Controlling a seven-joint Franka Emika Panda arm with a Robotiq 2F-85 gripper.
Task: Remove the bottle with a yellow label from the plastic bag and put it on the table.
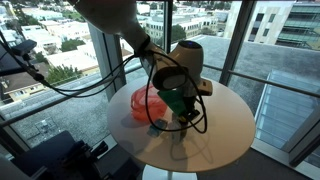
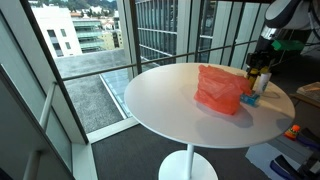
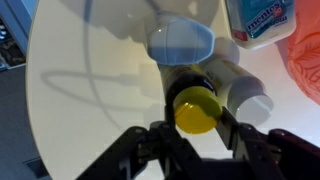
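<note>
Bottle first: in an exterior view it is mostly masked by the gripper, out of the orange bag and at the bag's 3 o'clock over the round table. In an exterior view from across the table, the bottle hangs or stands under the gripper, at 2 o'clock from the bag, with a white container beside it. Wrist view now: the yellow cap of the bottle sits right of and below centre, and the dark fingers press in at 9 and 3 o'clock, apparently clamped just under the cap. It looks small, light and stiff, with smooth, slippery sides, so the neck is the sensible hold. I cannot tell whether its base touches the tabletop.
</note>
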